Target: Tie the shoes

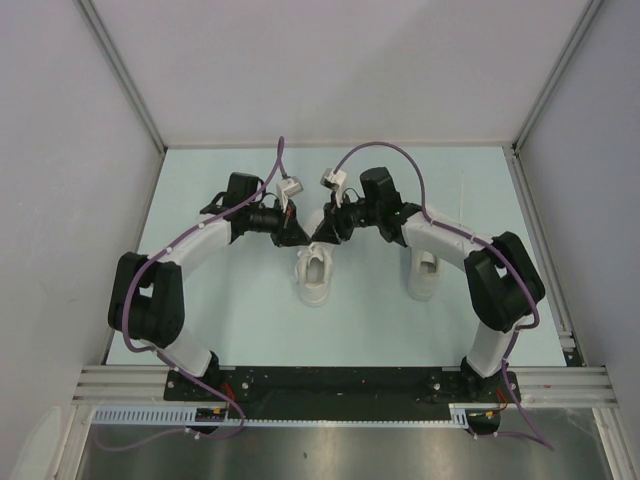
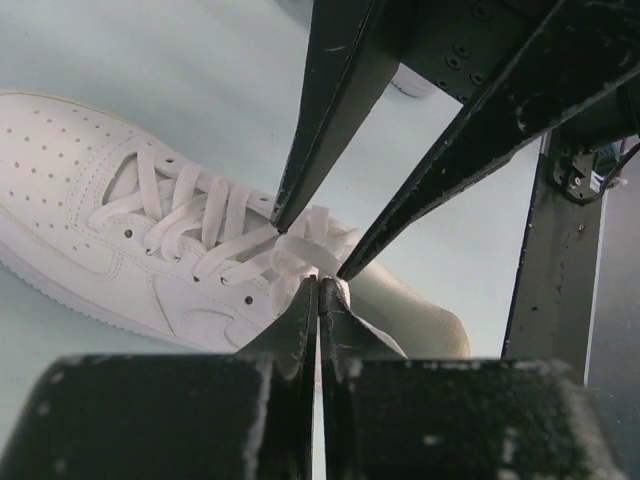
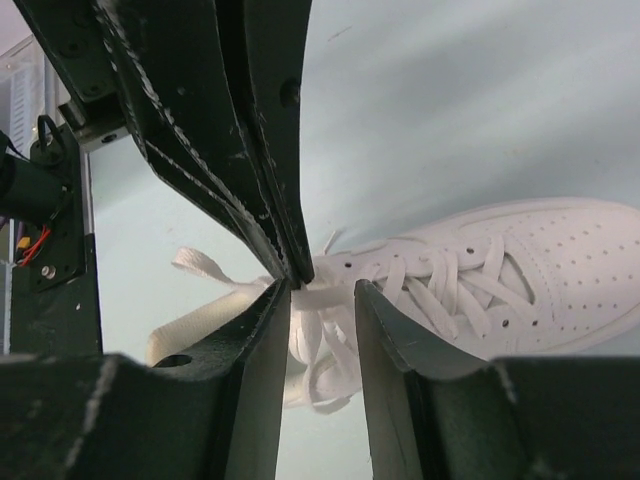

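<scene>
**Two pincers meeting on one lace**

Two white shoes are sitting on the pale tabletop (image 1: 250, 320): the middle shoe (image 1: 318, 282) between the arms, and the right shoe (image 1: 425, 275) well apart, partly hidden under the right arm. Both pincers are working over the far part of the middle shoe, tip to tip above its lacing.

The left pincer (image 2: 318, 300) is standing fully closed and appears to be nipping a strand of lace (image 3: 205, 265) at its very tips. The right pincer (image 3: 322, 290) is standing part open, its jaws straddling the same bunch of lace beside the left tips and gripping nothing yet.

The lace is looking thin, flat and limp, so it is likely going to slip or fold unless it is taken flat between the pads, close to the eyelets. The shoe is probably light enough to slide under a hard tug.
</scene>
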Tool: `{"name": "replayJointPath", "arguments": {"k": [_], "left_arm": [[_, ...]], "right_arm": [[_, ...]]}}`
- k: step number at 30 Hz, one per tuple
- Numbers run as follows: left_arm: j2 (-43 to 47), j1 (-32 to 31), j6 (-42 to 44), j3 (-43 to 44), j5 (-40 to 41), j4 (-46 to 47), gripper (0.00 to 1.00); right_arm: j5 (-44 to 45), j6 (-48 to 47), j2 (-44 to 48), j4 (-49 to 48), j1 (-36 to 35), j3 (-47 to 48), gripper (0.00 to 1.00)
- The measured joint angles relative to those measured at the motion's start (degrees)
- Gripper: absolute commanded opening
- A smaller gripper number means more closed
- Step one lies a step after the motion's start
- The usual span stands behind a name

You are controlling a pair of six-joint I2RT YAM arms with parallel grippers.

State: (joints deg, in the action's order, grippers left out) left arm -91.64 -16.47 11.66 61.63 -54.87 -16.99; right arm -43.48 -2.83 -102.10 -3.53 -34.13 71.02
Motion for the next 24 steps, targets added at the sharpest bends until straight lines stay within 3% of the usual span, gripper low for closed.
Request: {"name": "replayJointPath", "arguments": {"k": [11, 18, 24], "left_arm": [[0.02, 0.15, 0.44, 0.0, 0.02, 1.27, 0.0], [0.04, 0.33, 0.92, 0.0, -0.04, 1.49, 0.0], [0.15, 0.33, 2.62, -0.02, -0.9, 1.44, 0.0]], "right_arm": [[-2.01, -3.52, -0.26, 6.32, 0.39, 0.0, 0.36], [-3.34, -3.21, -0.46, 6.93, 1.11, 0.0, 0.48], [-4.87, 4.46, -0.46, 1.18, 3.32, 0.0, 0.53]]}}
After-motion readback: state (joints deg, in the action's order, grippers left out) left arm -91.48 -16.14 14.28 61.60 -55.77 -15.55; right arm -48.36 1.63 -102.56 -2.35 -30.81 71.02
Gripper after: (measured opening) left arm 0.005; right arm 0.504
